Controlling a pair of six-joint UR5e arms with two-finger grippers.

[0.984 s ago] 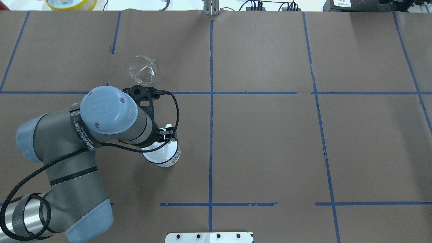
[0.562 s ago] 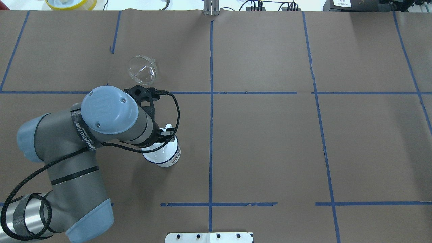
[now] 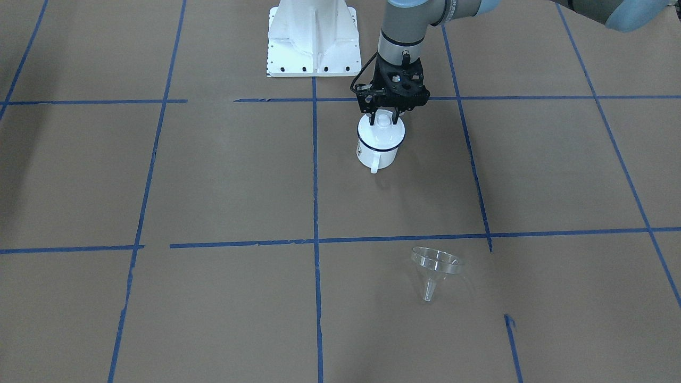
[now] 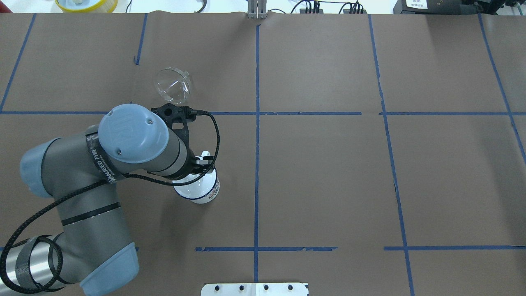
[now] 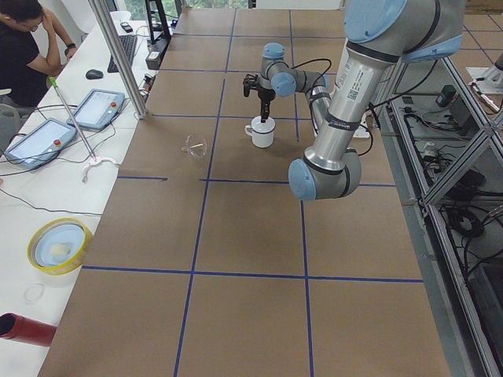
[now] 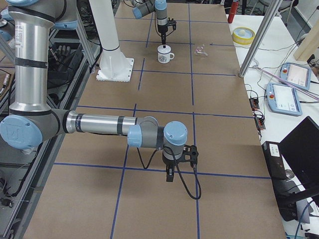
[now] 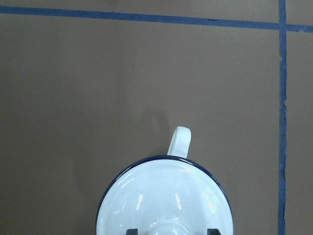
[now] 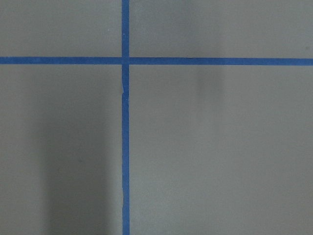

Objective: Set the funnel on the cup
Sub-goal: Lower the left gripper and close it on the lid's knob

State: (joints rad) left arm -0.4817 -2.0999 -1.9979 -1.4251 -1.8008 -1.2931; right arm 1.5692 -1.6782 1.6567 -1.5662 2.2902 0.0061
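Observation:
The white cup [image 3: 379, 151] with a dark blue rim stands upright, its handle [image 7: 179, 141] pointing away from the robot. A round white knobbed lid [image 7: 164, 196] sits on it. My left gripper [image 3: 384, 116] hangs straight over the cup, half closed, one fingertip [image 7: 132, 231] on each side of the knob with a gap showing. The clear funnel [image 4: 173, 85] lies tilted on the paper beyond the cup, also in the front view [image 3: 435, 268], apart from the gripper. My right gripper [image 6: 169, 174] shows only in the right side view, low over the table; it is open and empty.
The table is covered in brown paper with blue tape lines [image 4: 257, 123]. The white robot base plate [image 3: 311, 37] is near the cup. A yellow-rimmed bowl [image 4: 86, 4] sits past the far edge. A metal post [image 5: 118, 55] and tablets [image 5: 94, 108] stand on the operators' side.

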